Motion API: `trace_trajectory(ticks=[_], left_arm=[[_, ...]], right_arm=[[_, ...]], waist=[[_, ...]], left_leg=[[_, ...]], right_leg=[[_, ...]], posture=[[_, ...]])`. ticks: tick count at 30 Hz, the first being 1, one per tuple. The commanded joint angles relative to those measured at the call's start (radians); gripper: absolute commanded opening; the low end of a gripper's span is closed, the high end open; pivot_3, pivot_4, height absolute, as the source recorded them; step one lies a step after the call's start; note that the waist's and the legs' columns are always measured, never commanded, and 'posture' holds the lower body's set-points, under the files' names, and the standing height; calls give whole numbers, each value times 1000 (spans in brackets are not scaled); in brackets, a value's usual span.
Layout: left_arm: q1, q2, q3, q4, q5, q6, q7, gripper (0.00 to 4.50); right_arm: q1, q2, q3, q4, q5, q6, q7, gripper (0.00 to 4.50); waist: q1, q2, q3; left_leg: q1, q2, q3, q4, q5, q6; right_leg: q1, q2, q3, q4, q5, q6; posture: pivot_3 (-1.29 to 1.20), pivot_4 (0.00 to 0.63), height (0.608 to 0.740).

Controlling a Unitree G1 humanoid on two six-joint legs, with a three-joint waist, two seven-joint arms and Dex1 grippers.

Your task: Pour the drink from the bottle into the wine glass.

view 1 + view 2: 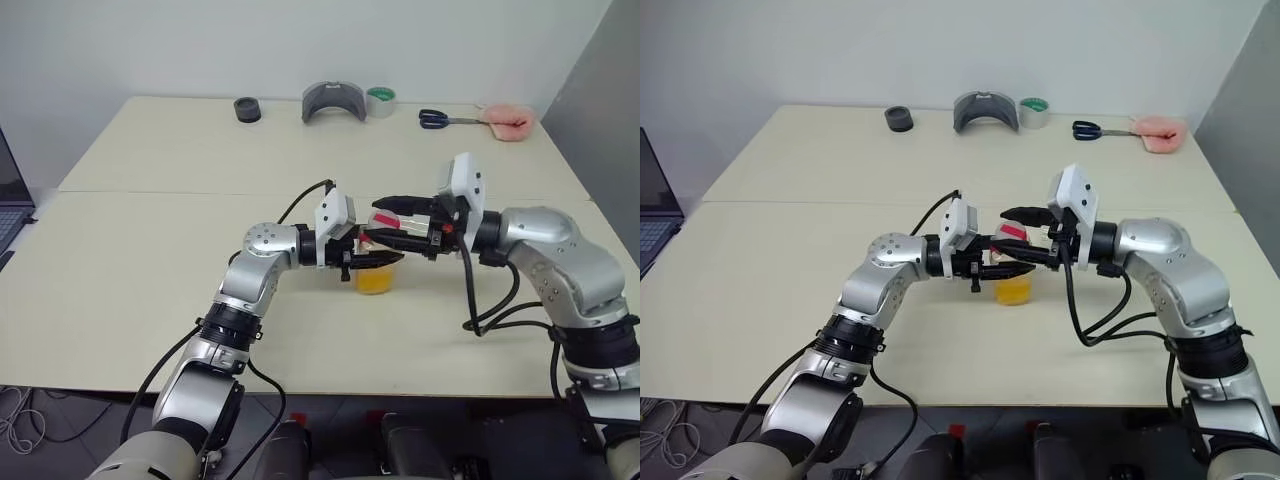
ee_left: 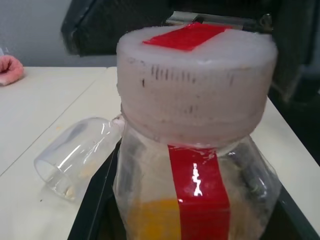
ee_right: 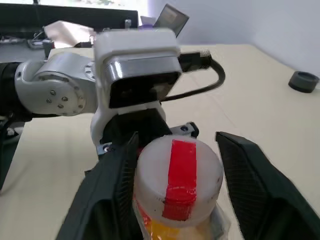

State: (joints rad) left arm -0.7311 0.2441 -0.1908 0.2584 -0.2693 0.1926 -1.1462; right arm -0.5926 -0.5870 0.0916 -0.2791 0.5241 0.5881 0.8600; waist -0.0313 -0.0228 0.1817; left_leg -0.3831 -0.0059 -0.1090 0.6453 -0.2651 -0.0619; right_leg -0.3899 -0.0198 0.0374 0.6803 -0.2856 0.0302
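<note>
The bottle (image 1: 377, 276), clear plastic with a red stripe, stands upright just above the table with orange drink (image 2: 150, 220) in its lower part. My left gripper (image 1: 375, 260) is shut on the bottle's body from the left. My right gripper (image 3: 175, 145) comes in from the right. It is open, with one finger on each side of the red-and-white cap (image 3: 177, 175) and a gap showing on one side. In the left wrist view the wine glass (image 2: 75, 155) lies on its side on the table beyond the bottle; its stem is hidden.
Along the table's far edge sit a black round piece (image 1: 247, 110), a grey curved part (image 1: 334, 102), a tape roll (image 1: 381, 101), scissors (image 1: 440, 119) and a pink cloth (image 1: 507, 122). A laptop (image 1: 10, 205) pokes in at the left edge.
</note>
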Motion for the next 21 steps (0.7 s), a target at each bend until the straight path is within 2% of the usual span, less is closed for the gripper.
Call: trace_trajectory(ticks=[1, 2, 3, 6, 10, 12, 21], left_arm=[[-2, -3, 19, -51, -18, -6, 26, 1779], [-1, -1, 20, -47, -16, -8, 28, 1779], [-1, 1, 20, -42, -15, -10, 30, 1779], [-8, 2, 22, -22, -14, -15, 39, 1779], [-27, -6, 27, 17, -9, -28, 55, 1779], [-37, -8, 29, 33, -10, -31, 56, 1779], [-55, -11, 27, 71, -7, -53, 53, 1779]], right_arm=[[51, 1, -114, -158, 51, 55, -109, 3884], [75, 0, -137, -211, 74, 84, -138, 4282], [103, 8, -159, -273, 98, 116, -181, 4484], [175, 34, -156, -415, 69, 152, -308, 4500], [233, 159, -41, -518, -93, 174, -566, 4500], [242, 204, -1, -524, -149, 184, -638, 4500], [250, 295, 36, -477, -262, 165, -735, 4500]], waist=[[1, 0, 0], [2, 0, 0], [2, 0, 0], [2, 0, 0], [-5, 1, 0], [-6, 1, 0], [-2, 1, 0]], left_leg=[[0, 0, 0, 0, 0, 0], [0, 0, 0, 0, 0, 0], [-1, 0, 0, 0, 0, 0], [-1, 0, -1, -1, 0, 0], [1, 0, 1, -1, 0, 0], [1, 1, 0, -1, 0, 0], [0, 0, 0, -1, 0, 0]], right_leg=[[0, 0, 0, 0, 0, 0], [0, -1, 0, 0, 0, 0], [0, -1, 0, 0, 0, 0], [-1, 0, 0, 0, 0, 0], [0, 1, 1, 1, 0, 1], [-1, 2, 1, 1, 0, 1], [-1, 1, 1, 0, 0, 0]], posture=[[0, 150, 740], [0, 150, 740], [0, 150, 740], [0, 150, 740], [0, 150, 740], [0, 150, 740], [0, 150, 740]])
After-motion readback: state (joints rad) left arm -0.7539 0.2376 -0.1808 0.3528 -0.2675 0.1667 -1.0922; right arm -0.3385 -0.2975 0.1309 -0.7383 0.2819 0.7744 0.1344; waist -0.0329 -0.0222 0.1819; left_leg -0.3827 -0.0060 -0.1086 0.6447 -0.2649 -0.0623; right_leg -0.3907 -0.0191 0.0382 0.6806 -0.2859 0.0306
